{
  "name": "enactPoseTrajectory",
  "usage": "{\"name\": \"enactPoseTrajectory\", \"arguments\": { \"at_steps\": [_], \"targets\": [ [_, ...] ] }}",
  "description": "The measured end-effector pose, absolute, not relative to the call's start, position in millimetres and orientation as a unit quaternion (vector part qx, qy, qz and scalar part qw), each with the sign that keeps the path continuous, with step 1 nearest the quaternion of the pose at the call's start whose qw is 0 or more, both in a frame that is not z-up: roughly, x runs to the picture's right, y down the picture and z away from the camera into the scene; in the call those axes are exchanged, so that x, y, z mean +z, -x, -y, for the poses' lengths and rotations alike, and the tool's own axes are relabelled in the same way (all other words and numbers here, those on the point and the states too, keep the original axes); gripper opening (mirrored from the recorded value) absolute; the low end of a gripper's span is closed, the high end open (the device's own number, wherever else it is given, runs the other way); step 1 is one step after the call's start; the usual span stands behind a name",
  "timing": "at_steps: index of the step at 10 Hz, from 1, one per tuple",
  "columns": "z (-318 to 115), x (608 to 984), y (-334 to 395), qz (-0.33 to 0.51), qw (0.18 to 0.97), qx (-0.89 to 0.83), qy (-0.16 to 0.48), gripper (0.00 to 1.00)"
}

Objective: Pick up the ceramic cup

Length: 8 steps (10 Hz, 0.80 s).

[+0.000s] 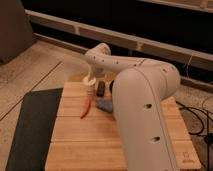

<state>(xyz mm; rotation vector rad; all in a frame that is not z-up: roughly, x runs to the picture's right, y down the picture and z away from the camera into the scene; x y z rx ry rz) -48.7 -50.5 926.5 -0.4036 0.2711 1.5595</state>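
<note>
The white arm fills the near right of a slatted wooden table. A dark mat lies along the table's left side. Mid-table lie a red-orange item, a blue item and a black item. The ceramic cup stands upright near the far left edge; its contents are not visible. The gripper sits at the cup's rim, and whether it has hold cannot be told. Beyond are a speckled floor and a dark railed wall.
</note>
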Motion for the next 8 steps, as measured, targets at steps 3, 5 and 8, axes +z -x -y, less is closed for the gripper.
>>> {"name": "enactPoseTrajectory", "arguments": {
  "at_steps": [3, 5, 8],
  "targets": [
    [37, 948, 46, -0.136, 0.679, 0.694, 0.196, 0.65],
    [27, 962, 50, -0.142, 0.672, 0.695, 0.214, 0.63],
    [28, 977, 67, -0.129, 0.671, 0.690, 0.238, 0.33]
  ]
}}
